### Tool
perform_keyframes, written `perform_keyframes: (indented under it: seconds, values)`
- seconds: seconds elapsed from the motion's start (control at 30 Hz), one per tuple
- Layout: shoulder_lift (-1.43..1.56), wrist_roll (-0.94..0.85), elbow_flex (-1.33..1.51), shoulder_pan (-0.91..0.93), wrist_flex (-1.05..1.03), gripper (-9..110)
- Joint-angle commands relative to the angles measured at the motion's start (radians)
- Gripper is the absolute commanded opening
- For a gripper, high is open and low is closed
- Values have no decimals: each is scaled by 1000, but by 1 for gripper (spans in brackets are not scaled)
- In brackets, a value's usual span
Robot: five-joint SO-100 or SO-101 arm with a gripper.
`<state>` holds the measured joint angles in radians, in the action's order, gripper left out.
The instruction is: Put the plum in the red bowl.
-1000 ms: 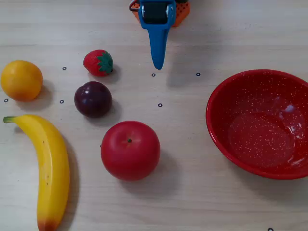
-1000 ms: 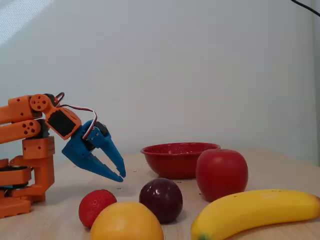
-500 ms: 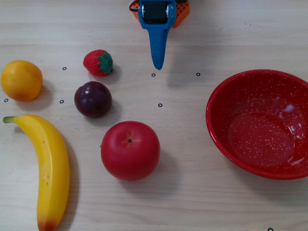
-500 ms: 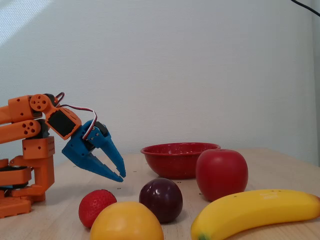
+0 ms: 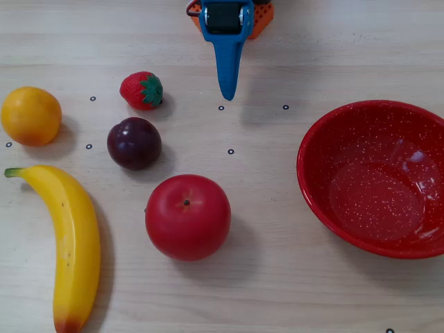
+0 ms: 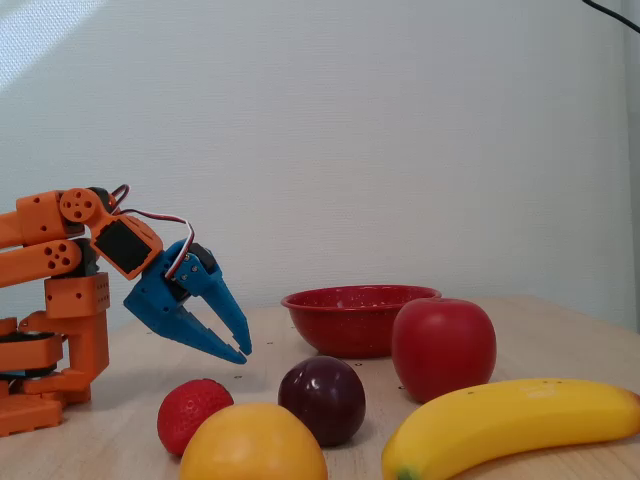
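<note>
Six things lay on the pale wooden desk [image 5: 291, 291]: one plum [image 5: 134, 143], one red bowl [image 5: 375, 177], one apple [image 5: 187, 216], one banana [image 5: 69, 243], one orange [image 5: 30, 116] and one strawberry [image 5: 141, 91].

In the fixed view from above, the plum sat left of centre, standing free on the desk and touching nothing. The strawberry was just above it, the orange off to its left, the banana below and to its left, and the apple below and to its right. The bowl stood well apart at the right edge, open side up. The plum was nearly round, so no long axis could be made out; neither picture showed clearly which way its stem end faced.

In the fixed view from the side, the plum [image 6: 322, 399] sat in the foreground between the strawberry [image 6: 193, 414] and the apple [image 6: 443, 347], with the orange [image 6: 253, 443] nearest the camera, the banana [image 6: 510, 424] at the lower right and the bowl [image 6: 358, 318] behind.

There was one orange arm with one blue gripper [image 6: 240, 350]. It hung above the desk, tilted downward, clear of every fruit. Its fingers [image 6: 228, 314] were close together at the tips, with only a thin gap, and they held nothing. From above, the gripper [image 5: 227, 94] appeared as a single blue wedge pointing down the picture, to the right of the strawberry.
</note>
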<state>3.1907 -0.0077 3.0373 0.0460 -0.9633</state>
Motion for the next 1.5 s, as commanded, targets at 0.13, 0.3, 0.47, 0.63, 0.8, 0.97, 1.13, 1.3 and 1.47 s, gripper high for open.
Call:
perform_keyframes:
  seconds: [0.13,0.3,0.47,0.63,0.8,0.97,1.13,1.3,1.47]
  values:
    - [15,-11,9,-15,34,0]
    - [15,-3,9,-12,34,0]
    - [15,-6,9,-12,34,0]
    - [12,2,9,-14,37,0]
    - [-40,57,-29,-31,37,0]
    - [-161,115,-158,-66,29,0]
    - [-325,181,-337,-126,-6,0]
    - [-534,196,-565,-184,-81,0]
    - [-695,216,-759,-222,-147,0]
